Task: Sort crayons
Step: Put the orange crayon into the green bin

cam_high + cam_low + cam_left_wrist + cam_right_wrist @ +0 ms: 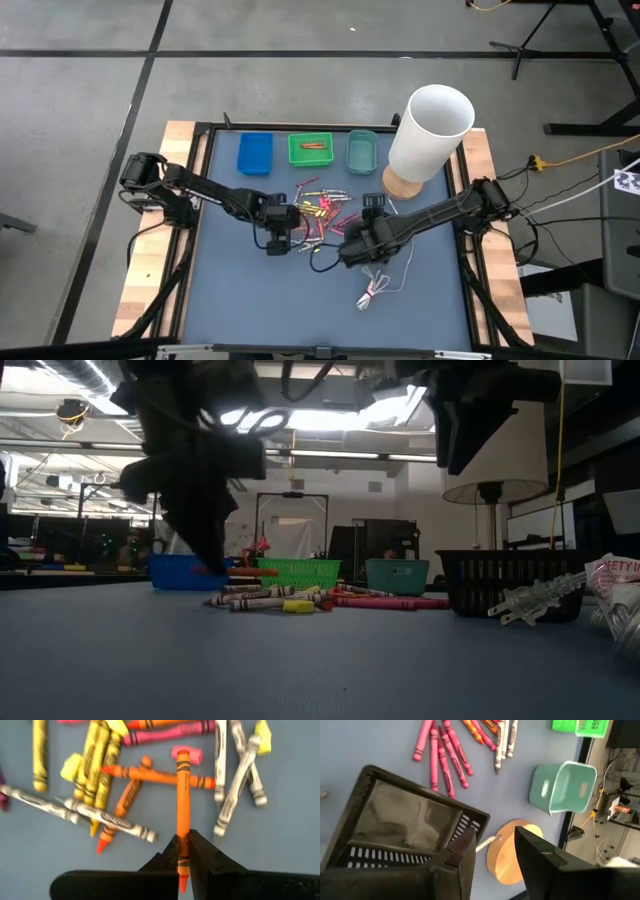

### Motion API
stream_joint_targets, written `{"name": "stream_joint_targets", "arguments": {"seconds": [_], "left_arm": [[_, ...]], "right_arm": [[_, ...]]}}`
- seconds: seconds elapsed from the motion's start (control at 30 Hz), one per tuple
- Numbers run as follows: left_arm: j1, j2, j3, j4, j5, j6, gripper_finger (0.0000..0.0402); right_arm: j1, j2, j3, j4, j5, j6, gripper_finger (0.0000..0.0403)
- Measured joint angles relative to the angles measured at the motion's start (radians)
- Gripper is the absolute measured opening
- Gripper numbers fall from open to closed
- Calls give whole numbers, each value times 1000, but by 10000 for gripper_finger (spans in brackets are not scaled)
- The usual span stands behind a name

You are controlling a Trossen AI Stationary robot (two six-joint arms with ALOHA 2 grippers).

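Many crayons (pixel 322 211) lie in a loose pile on the blue mat, among them pink, orange, yellow and white ones (pixel 105 775). My left gripper (pixel 182 842) is over the pile's left side (pixel 283 236), shut on one orange crayon (pixel 183 795). My right gripper (pixel 492 847) hangs open to the right of the pile (pixel 352 248), above the rim of a black basket (pixel 405 827) and a round wooden lamp base (pixel 512 852). It touches nothing. My left gripper pinches the orange crayon between its two fingers near the pointed end (pixel 182 851). The fingers come steeply from above, and the crayon lies about level across them. Its flat end (pixel 183 755) reaches out past the fingertips over the pile, and its point sticks back behind the fingers. It looks lifted clear of the pile.
Blue (pixel 255 152), green (pixel 311 158) and teal (pixel 362 152) trays line the far edge; the green one holds orange crayons (pixel 314 148). A white lampshade (pixel 430 130) stands at the far right. A white plug and cable (pixel 375 290) lie near the front.
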Motion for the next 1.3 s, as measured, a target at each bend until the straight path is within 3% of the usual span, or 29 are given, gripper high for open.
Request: {"name": "stream_joint_targets", "arguments": {"seconds": [0.53,0.7,0.9,1.07,1.3], "left_arm": [[136,-2,169,29,-151,217,2],[236,-3,174,80,-156,323,2],[374,2,174,176,-136,460,2],[479,17,175,222,-83,471,2],[572,54,174,261,-61,470,2]], "right_arm": [[96,-140,-2,11,165,87,136],[112,-182,-139,81,246,99,136],[75,-346,-432,412,252,79,136],[7,-445,-640,813,92,-66,136],[-113,-430,-812,1271,-28,-283,136]]}}
